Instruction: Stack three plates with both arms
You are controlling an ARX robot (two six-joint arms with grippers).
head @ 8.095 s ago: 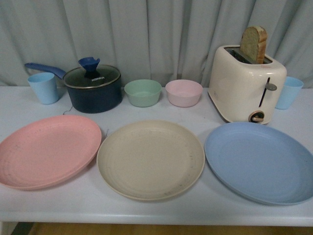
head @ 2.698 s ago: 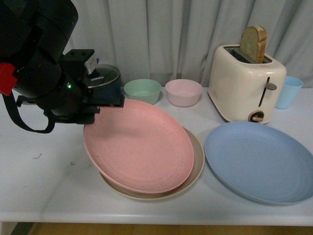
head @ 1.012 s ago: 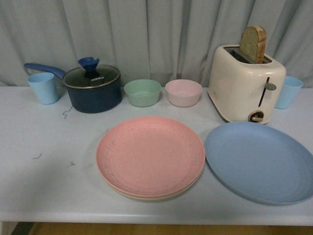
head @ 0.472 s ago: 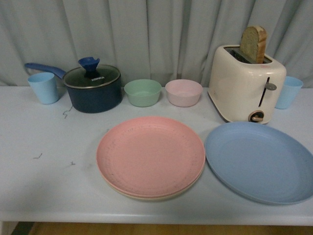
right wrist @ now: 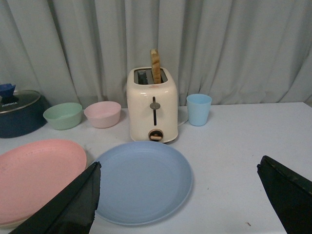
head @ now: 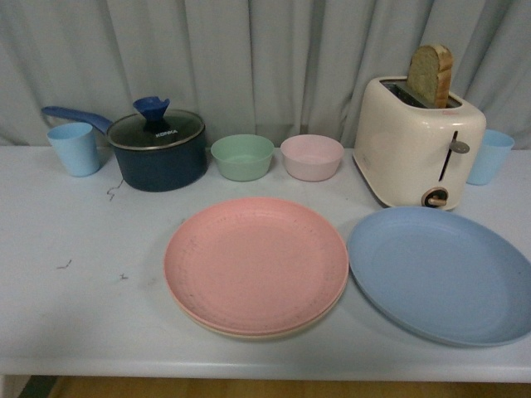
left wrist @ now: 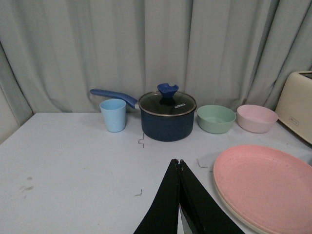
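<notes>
The pink plate [head: 255, 261] lies on top of the beige plate [head: 249, 333], whose rim alone peeks out beneath it, in the middle of the table. To its right the blue plate [head: 440, 272] rests alone on the table, its edge close to the pink one. No arm shows in the front view. In the left wrist view my left gripper [left wrist: 178, 163] is shut with nothing in it, hanging in front of the table's near edge. My right gripper [right wrist: 178, 170] is wide open, in front of the table's near edge.
Along the back stand a light blue cup [head: 75, 148], a dark blue lidded saucepan [head: 158, 149], a green bowl [head: 241, 157], a pink bowl [head: 311, 157], a cream toaster [head: 417, 141] with bread in it and another blue cup [head: 489, 156]. The table's front edge [head: 249, 369] runs just below the plates.
The pink plate went from the table's left onto the beige plate, carried by the left arm, which then left the front view. Over the last second nothing on the table has moved.
</notes>
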